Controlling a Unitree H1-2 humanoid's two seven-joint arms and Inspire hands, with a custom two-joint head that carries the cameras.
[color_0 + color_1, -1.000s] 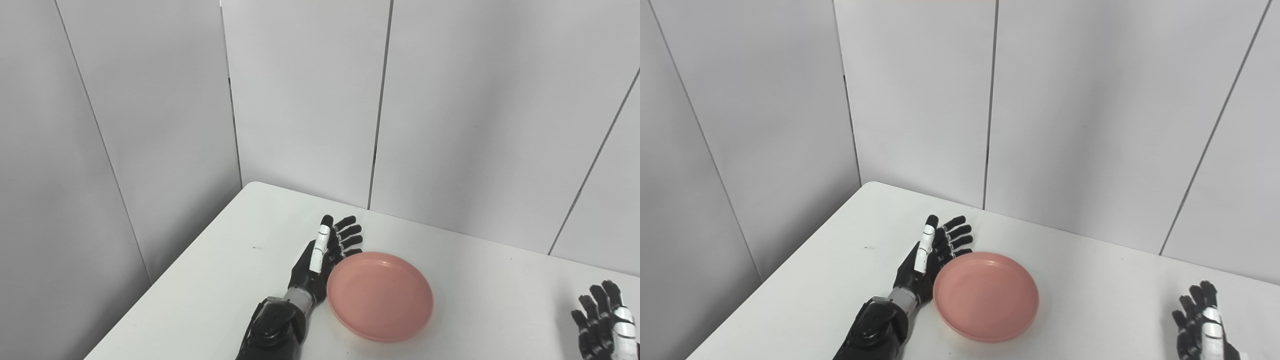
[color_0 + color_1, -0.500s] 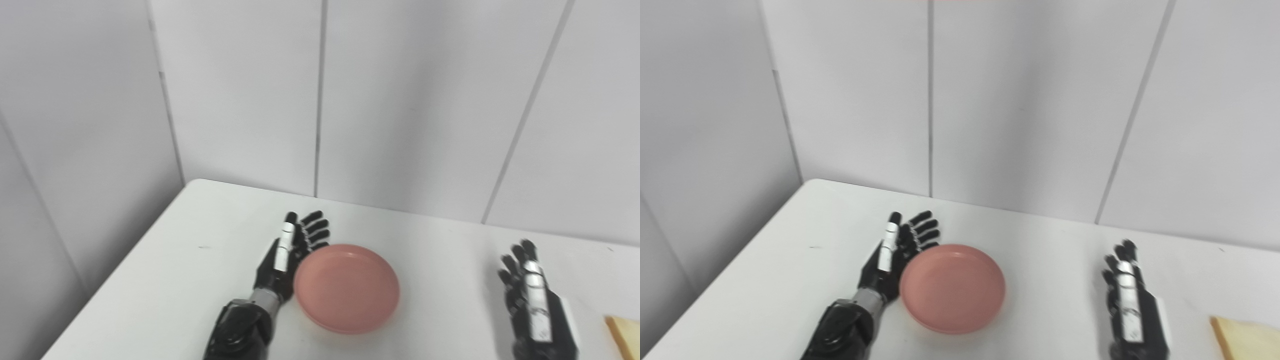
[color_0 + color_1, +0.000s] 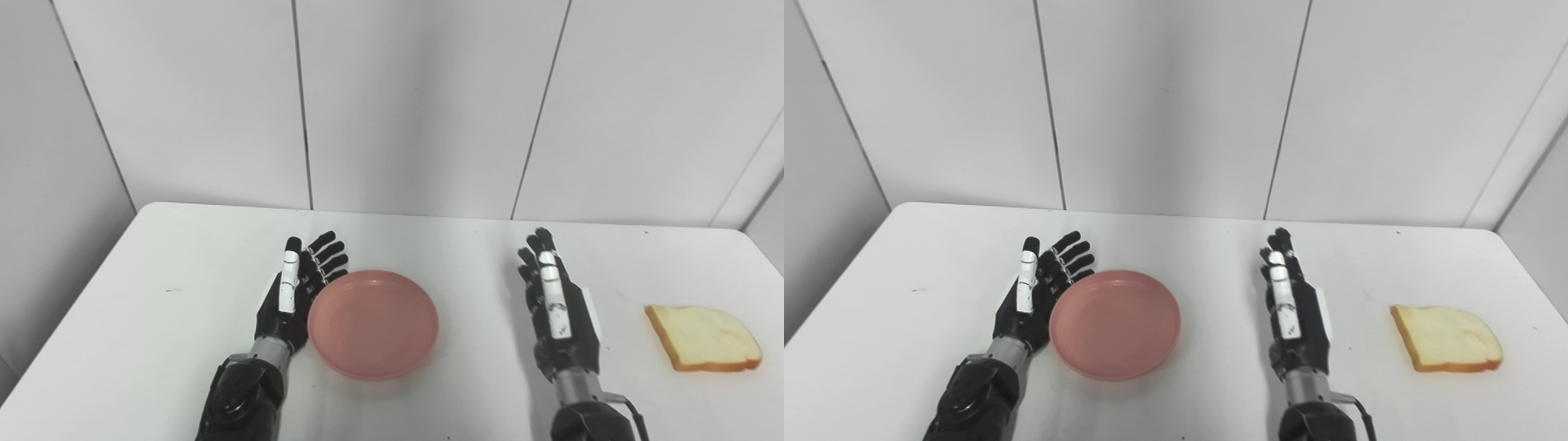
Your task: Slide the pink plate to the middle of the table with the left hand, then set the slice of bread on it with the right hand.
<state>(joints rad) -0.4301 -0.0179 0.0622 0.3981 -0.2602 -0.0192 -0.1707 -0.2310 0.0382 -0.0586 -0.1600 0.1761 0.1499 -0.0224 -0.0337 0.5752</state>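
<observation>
The pink plate (image 3: 372, 324) lies flat on the white table (image 3: 153, 294), a little left of centre. My left hand (image 3: 297, 294) stands on edge against the plate's left rim, fingers straight and apart, holding nothing. My right hand (image 3: 554, 306) is upright and open to the right of the plate, a clear gap away from it. The slice of bread (image 3: 703, 338) lies flat near the right side of the table, apart from the right hand.
White wall panels (image 3: 416, 104) stand close behind the table's far edge. The table's right corner (image 3: 738, 233) and left edge (image 3: 67, 306) are both in view.
The camera has swung to the right, bringing the right hand and the bread into view. The left hand stays against the plate's left rim; the right hand shows higher and further forward.
</observation>
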